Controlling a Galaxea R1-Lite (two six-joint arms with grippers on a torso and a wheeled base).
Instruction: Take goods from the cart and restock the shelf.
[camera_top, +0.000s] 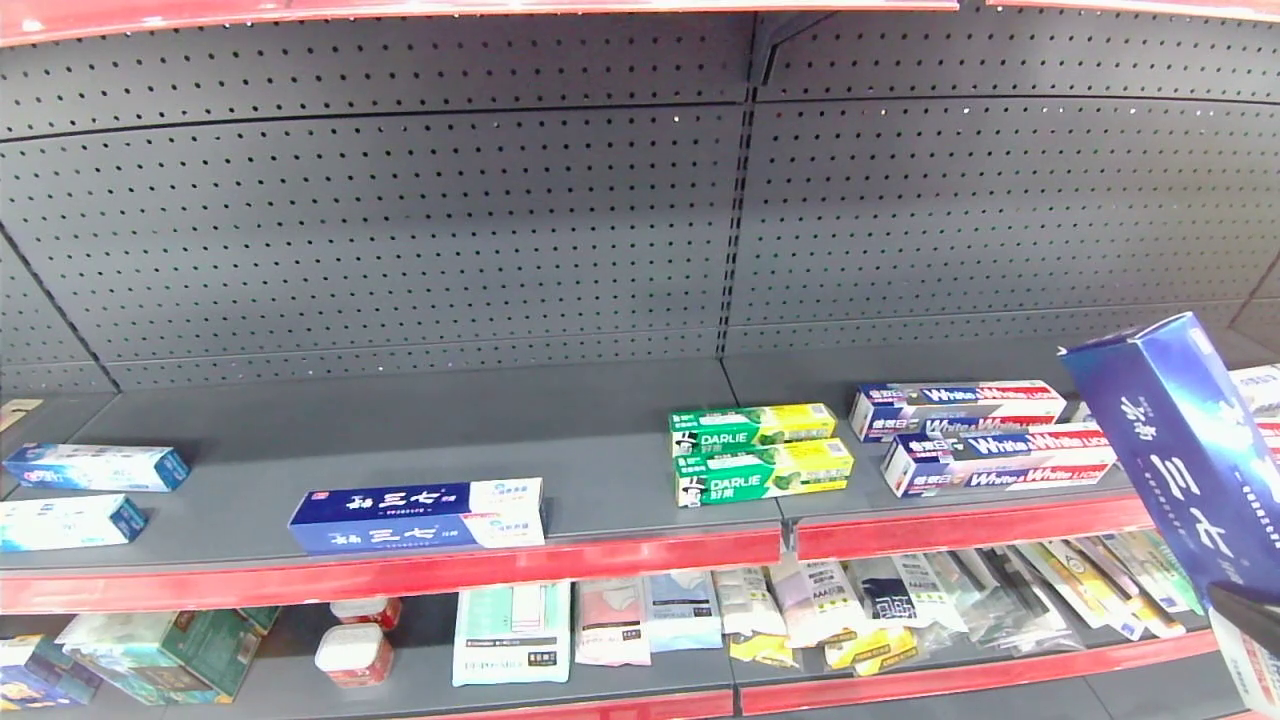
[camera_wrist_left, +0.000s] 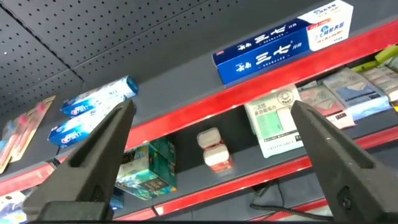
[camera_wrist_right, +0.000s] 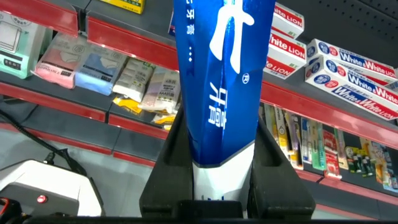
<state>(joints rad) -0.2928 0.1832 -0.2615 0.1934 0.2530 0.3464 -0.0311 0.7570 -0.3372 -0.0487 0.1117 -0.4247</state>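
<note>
My right gripper (camera_wrist_right: 220, 158) is shut on the lower end of a tall blue toothpaste box (camera_wrist_right: 221, 74). The box (camera_top: 1185, 450) stands tilted at the right edge of the head view, in front of the grey shelf (camera_top: 450, 430). A matching blue box (camera_top: 418, 515) lies flat near the shelf's red front lip, left of centre; the left wrist view has it too (camera_wrist_left: 283, 46). My left gripper (camera_wrist_left: 211, 149) is open with nothing between its fingers, out in front of the shelves below that box.
Two green boxes (camera_top: 760, 455) and two white-and-red boxes (camera_top: 990, 435) lie right of the middle, light blue boxes (camera_top: 95, 467) at far left. The lower shelf holds small jars (camera_top: 355, 650), a pale green pack (camera_top: 512, 632) and several packets (camera_top: 800, 600). A perforated back panel (camera_top: 400, 220) rises behind.
</note>
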